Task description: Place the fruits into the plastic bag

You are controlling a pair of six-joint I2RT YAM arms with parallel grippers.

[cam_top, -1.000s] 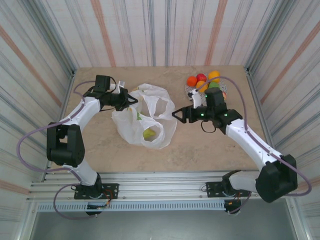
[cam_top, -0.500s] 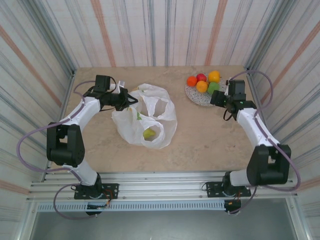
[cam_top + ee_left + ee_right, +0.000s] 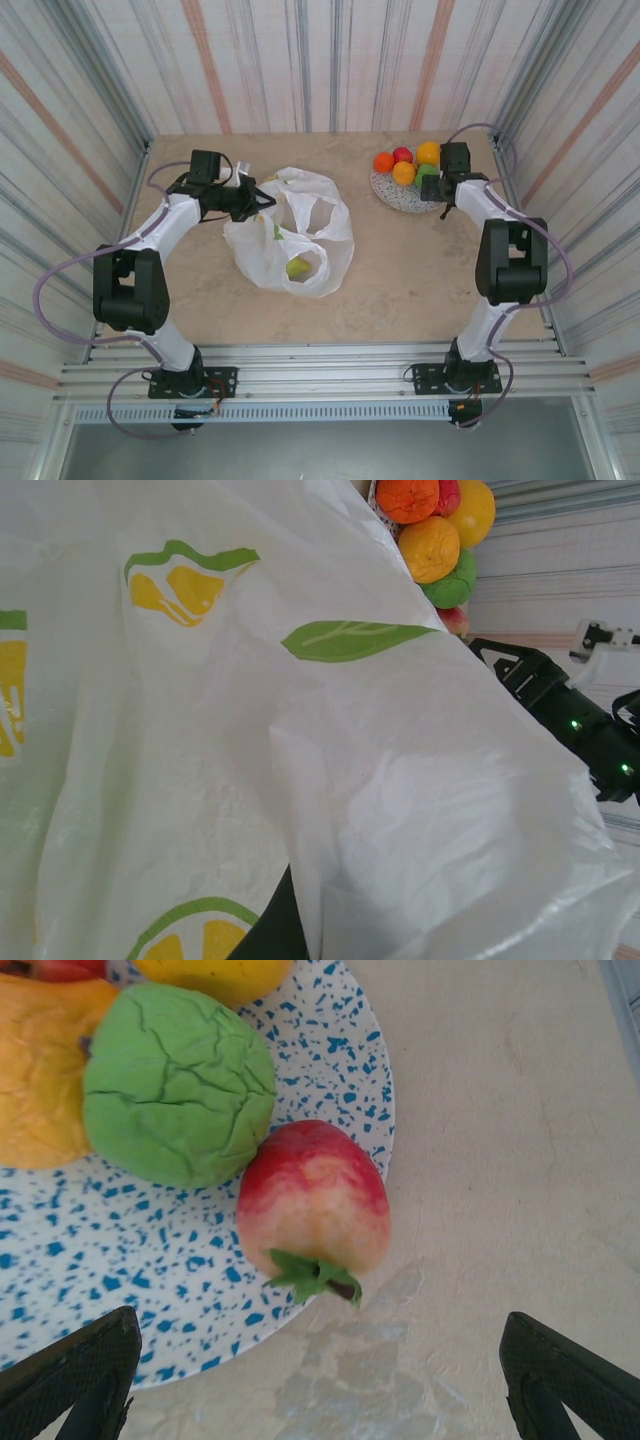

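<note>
Right gripper fingers are standing wide apart, gripping nothing, hanging just above the plate at its rim. Between them a red-pink fruit with a green leafy stub is lying on the plate's rim, partly sticking out over the table. A wrinkled green fruit is touching it, sitting further in on the plate. A yellow-orange fruit is pressing against the green one, deeper on the plate. A yellow fruit is sitting at the plate's edge beyond the green one. From the top camera, a red apple and an orange ball are crowding the plate's far side, all bunched and touching.

Left gripper fingers are closed tight, pinching the film of the plastic bag on the bag's side turned away from the plate. In the left wrist view one dark finger is poking out under the white film, which is draping across the lens with its lemon-slice and leaf prints. The bag is lying crumpled on the table, well apart from the plate, to the plate's left. One yellow-green fruit is already lying inside the bag, showing through an opening at the bag's end nearest the arm bases, far from the plate.
</note>
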